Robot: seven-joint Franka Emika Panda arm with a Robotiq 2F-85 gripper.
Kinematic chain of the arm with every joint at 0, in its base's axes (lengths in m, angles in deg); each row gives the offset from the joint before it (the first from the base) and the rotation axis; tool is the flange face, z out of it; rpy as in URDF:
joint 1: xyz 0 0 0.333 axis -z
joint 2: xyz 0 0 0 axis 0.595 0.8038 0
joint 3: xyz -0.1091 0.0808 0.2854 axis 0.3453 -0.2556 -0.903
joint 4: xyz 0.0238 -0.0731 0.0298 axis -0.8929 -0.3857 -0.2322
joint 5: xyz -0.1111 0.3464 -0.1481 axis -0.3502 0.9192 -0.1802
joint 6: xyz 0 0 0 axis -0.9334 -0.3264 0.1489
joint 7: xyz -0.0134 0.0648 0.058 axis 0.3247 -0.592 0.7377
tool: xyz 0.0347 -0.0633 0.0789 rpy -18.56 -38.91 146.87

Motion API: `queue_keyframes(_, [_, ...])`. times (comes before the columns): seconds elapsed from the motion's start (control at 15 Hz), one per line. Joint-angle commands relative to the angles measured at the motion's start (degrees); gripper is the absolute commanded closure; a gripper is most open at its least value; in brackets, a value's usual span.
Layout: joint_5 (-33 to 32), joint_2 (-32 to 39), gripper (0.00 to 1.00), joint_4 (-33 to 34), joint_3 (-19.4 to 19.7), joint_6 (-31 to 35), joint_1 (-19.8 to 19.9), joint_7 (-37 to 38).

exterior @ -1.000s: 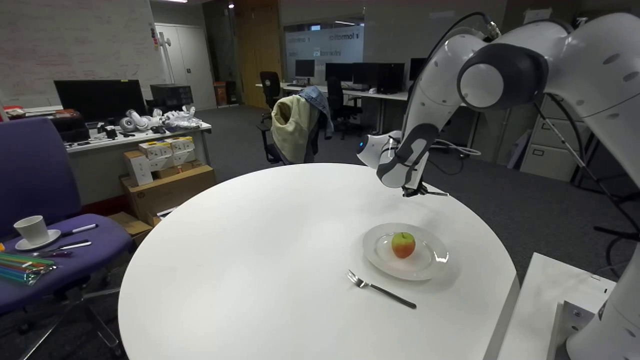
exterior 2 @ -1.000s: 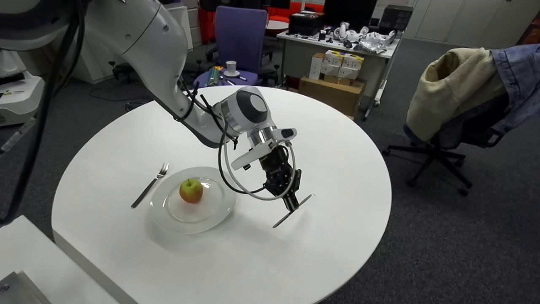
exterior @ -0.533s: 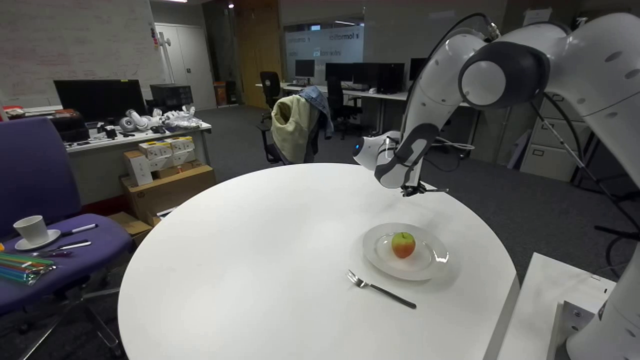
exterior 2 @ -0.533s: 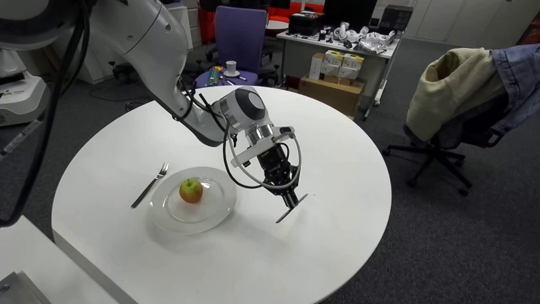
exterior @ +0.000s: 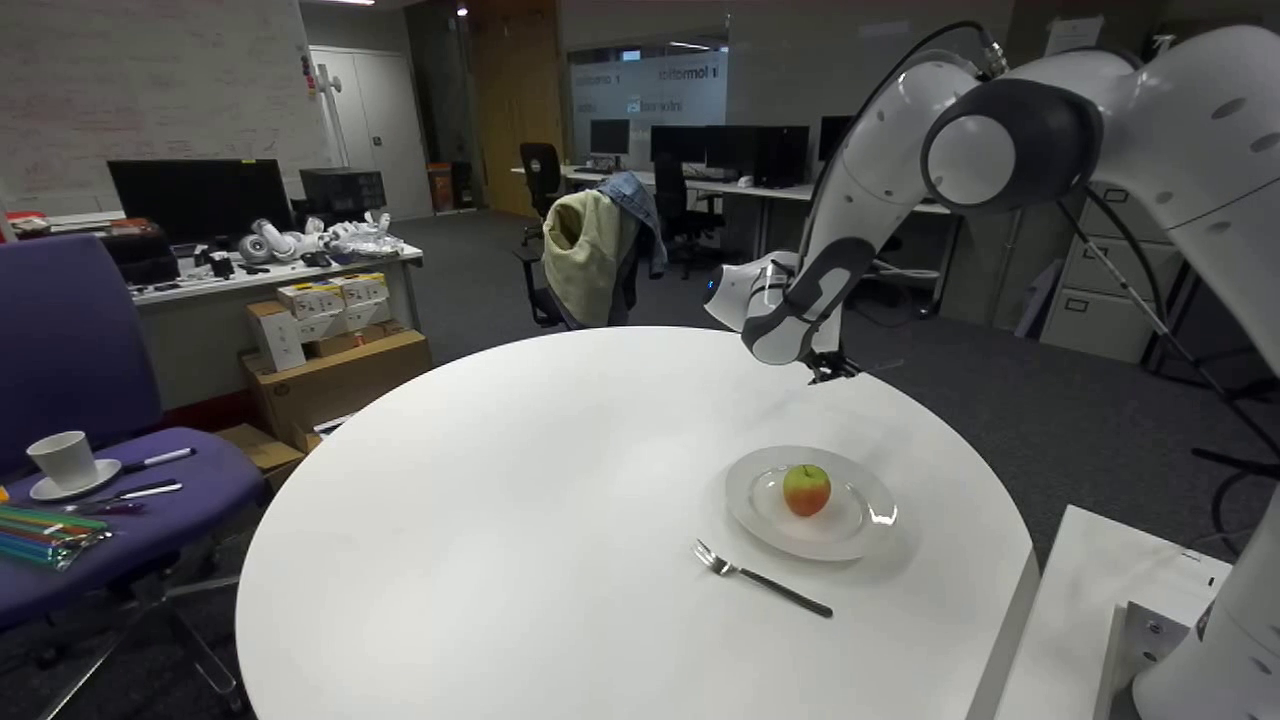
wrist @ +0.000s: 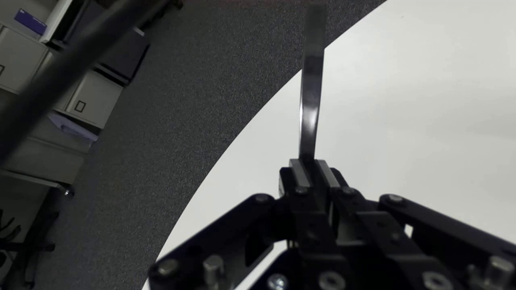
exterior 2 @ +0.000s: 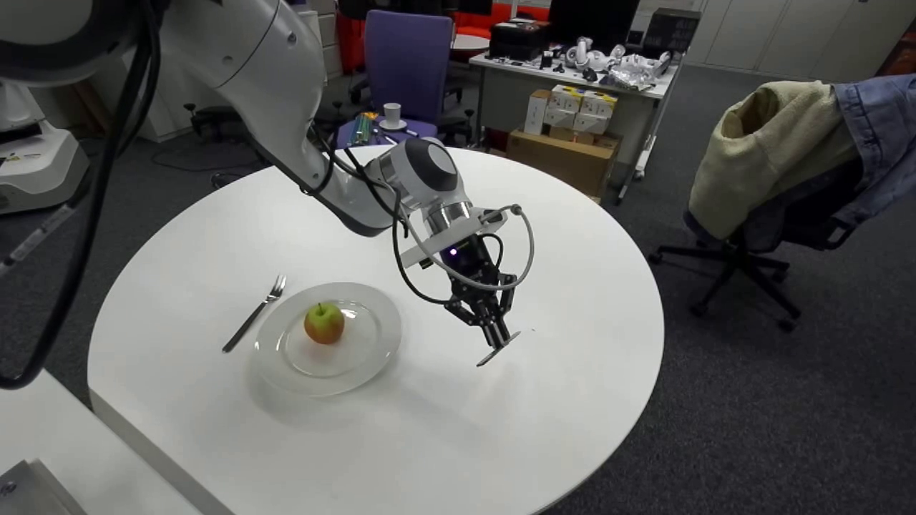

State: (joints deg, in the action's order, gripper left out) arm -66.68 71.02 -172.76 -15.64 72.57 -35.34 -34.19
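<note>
While aloft — utensil in tool.

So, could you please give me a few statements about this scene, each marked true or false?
1. The apple sits on the plate. True.
2. The fork lies on the plate. False: the fork lies on the table beside the plate.
3. The pincer is shut on a thin utensil. True.
4. The cup stands on the table. False: the cup stands on a saucer on the purple chair.
5. The pincer touches the apple. False: they are apart.
</note>
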Motion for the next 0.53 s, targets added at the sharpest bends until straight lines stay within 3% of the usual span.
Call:
queue_keyframes(0.0, [-1.0,-1.9,0.98,1.0,-2.6,-3.4,2.6,-4.9])
queue_keyframes(0.47, [5.5,-2.8,0.98,2.5,-8.1,-3.5,8.1,-19.4])
